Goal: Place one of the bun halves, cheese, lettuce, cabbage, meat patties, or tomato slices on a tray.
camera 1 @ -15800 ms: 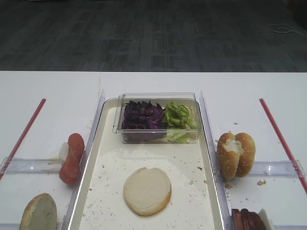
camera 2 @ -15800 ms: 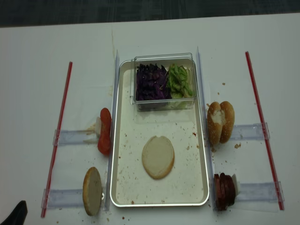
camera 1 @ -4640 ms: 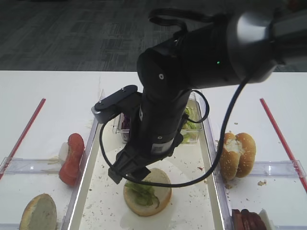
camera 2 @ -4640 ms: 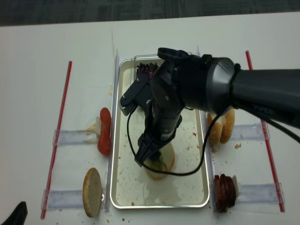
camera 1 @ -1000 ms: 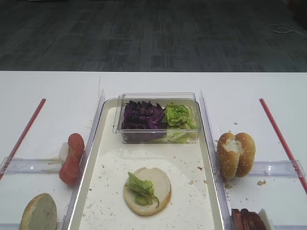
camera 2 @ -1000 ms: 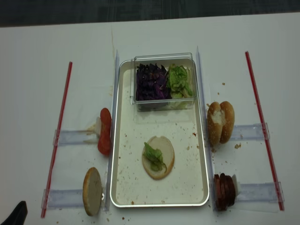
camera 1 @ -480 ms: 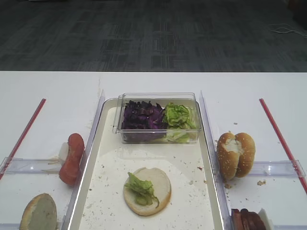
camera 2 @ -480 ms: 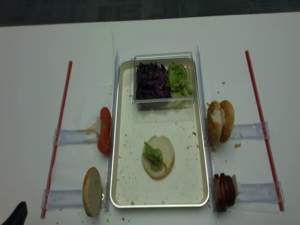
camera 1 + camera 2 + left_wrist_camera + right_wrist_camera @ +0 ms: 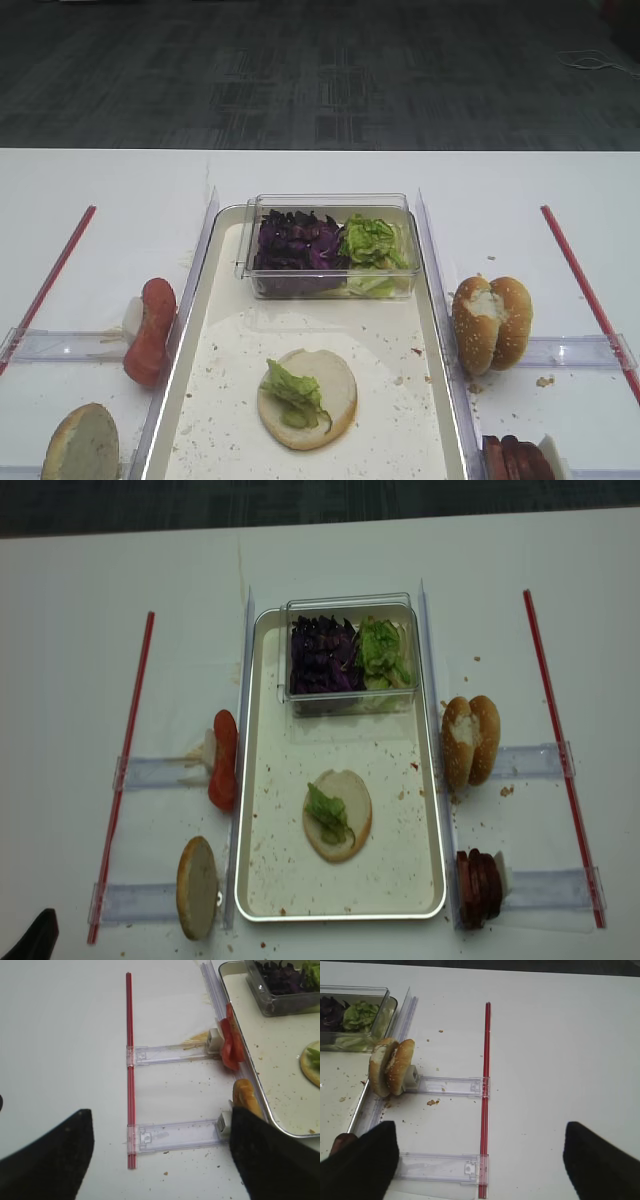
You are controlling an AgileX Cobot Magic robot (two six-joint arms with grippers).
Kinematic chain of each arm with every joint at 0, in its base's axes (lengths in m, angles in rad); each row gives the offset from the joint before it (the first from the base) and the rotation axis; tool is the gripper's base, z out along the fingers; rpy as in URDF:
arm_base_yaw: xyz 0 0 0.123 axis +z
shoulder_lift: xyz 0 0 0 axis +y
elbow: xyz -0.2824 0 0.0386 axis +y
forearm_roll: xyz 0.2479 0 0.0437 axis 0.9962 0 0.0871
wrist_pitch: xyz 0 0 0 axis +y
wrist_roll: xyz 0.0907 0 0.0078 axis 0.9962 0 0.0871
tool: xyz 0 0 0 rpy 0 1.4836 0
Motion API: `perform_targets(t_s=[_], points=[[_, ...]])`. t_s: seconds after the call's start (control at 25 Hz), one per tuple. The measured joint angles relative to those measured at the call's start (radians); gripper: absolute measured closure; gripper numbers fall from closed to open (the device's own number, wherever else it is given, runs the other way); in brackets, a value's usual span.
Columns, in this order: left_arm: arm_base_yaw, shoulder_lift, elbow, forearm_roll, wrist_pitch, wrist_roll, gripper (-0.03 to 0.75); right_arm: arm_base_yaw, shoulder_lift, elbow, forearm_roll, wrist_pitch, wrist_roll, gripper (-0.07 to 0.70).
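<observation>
Lettuce (image 9: 294, 391) lies on bun half (image 9: 333, 383), long axis diagonal; both pincers (image 9: 480, 1160) (image 9: 160, 1155) spread apart.

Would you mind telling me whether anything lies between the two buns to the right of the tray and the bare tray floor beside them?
Only the clear rail along the tray's right rim separates the buns from the bare floor. The clear box sits further back, and the bun half with lettuce lies nearer the front.

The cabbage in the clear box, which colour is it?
Dark purple cabbage, clearest in the exterior high view.
</observation>
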Motion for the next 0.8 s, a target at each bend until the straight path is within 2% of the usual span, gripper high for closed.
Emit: perform_targets(t_s=[0.8], points=[[0.000,0.000,0.000,0.000,0.000,0.000,0.165,0.000,0.000,0.000,0.000,0.002,0.002,-0.058]])
